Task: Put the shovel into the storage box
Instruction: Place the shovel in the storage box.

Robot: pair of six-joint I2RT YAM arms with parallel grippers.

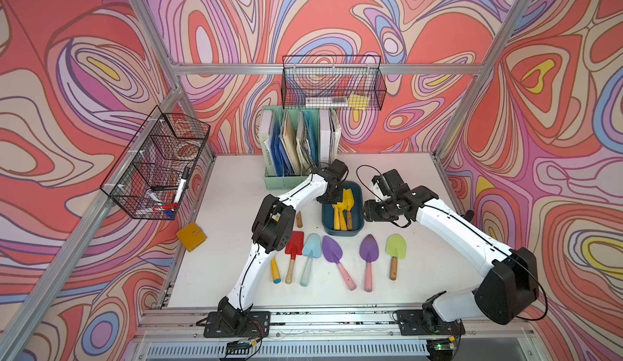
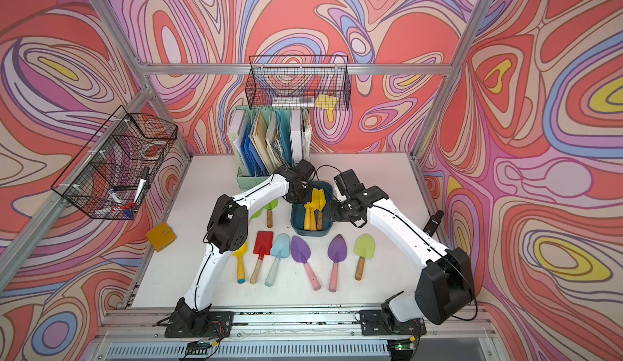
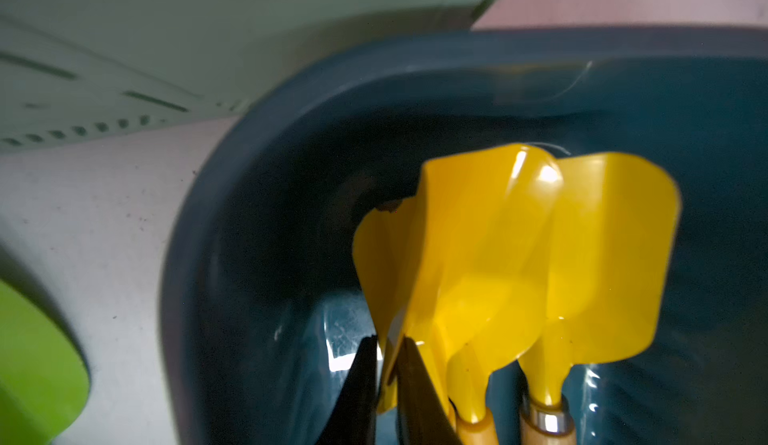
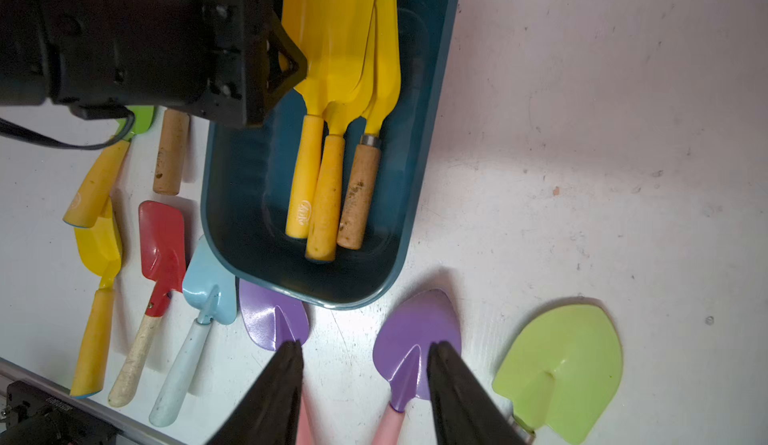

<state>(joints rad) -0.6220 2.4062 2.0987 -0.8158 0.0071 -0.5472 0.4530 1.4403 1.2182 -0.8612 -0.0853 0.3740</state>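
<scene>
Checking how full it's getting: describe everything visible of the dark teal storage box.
The storage box is a shallow, glossy teal plastic tub with rounded corners, upright on the white table, near the mint file holder. Three yellow shovels lie inside, handles together. The left gripper reaches in, fingers flanking one blade's edge.

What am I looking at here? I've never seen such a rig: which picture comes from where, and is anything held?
Two white robot arms with pincer grippers work at a white table. Two pictures look down from overhead; two come from cameras on the wrists. A teal storage box holds three yellow shovels; other shovels lie loose nearby. The left gripper reaches into the box, straddling the edge of one yellow blade; whether it pinches is unclear. The right gripper is open and empty.
</scene>
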